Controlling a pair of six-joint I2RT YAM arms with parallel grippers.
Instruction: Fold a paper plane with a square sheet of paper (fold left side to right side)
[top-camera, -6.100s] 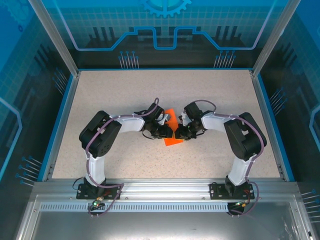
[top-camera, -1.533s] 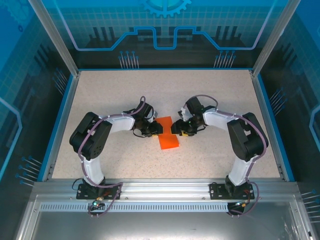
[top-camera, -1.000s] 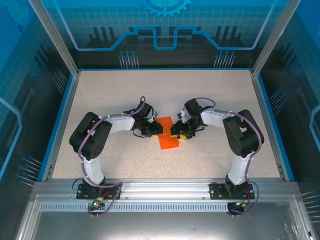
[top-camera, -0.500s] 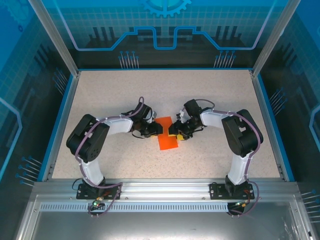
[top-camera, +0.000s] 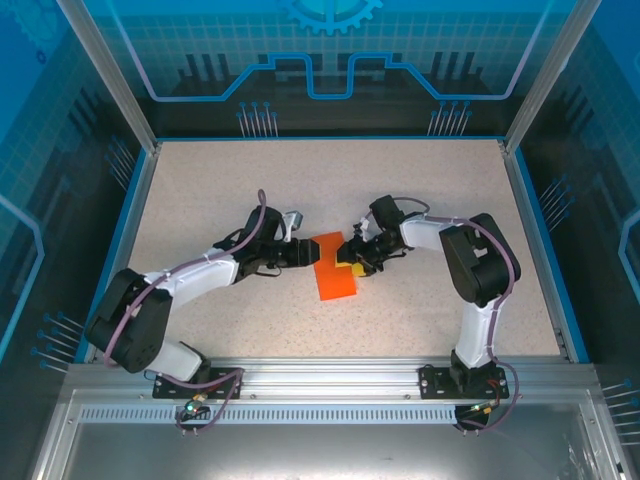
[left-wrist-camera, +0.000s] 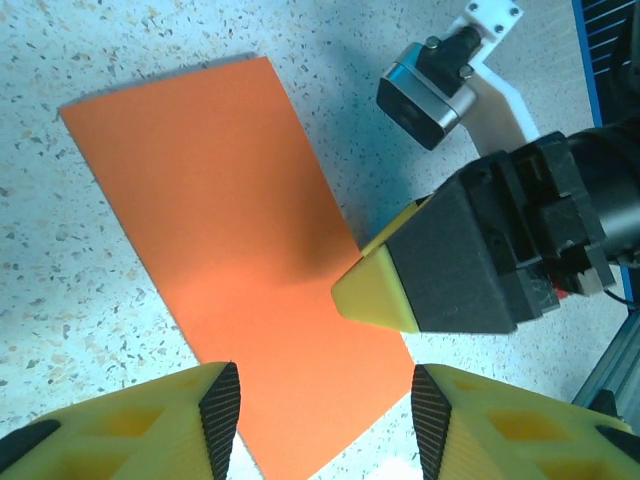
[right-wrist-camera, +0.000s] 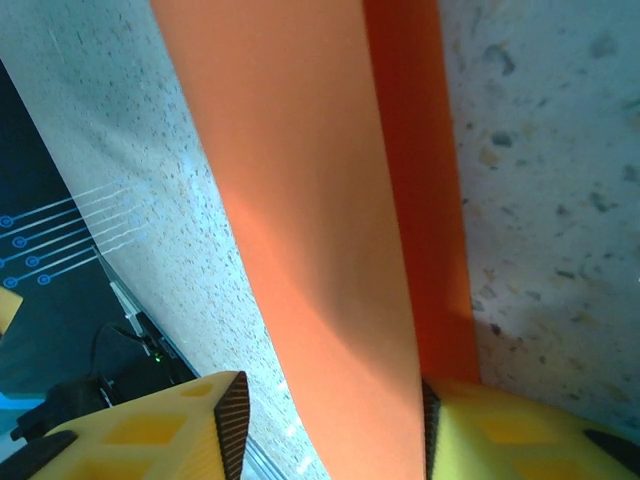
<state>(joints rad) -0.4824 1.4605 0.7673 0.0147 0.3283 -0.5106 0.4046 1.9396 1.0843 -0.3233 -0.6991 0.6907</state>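
At the centre of the speckled table (top-camera: 200, 200), the orange sheet of paper (top-camera: 335, 268) lies flat as a narrow rectangle. In the top view its long sides run roughly from 12 to 6 o'clock, leaning a little toward 11 and 5.

The left gripper (top-camera: 305, 254) sits at the paper's 9 o'clock, near its upper end and just beside the left edge. In the left wrist view its yellow fingers (left-wrist-camera: 215, 415) stand spread, with the paper (left-wrist-camera: 230, 230) flat on the table beyond them and nothing pinched.

The right gripper (top-camera: 350, 262) comes in from 3 o'clock and meets the paper's right edge. From the left wrist camera, one of its yellow fingertips (left-wrist-camera: 375, 290) rests on the sheet near that long edge. In the right wrist view its jaws are apart, and the paper (right-wrist-camera: 320, 200) runs up the gap between them as a bright band with a darker orange strip at its 3 o'clock side.
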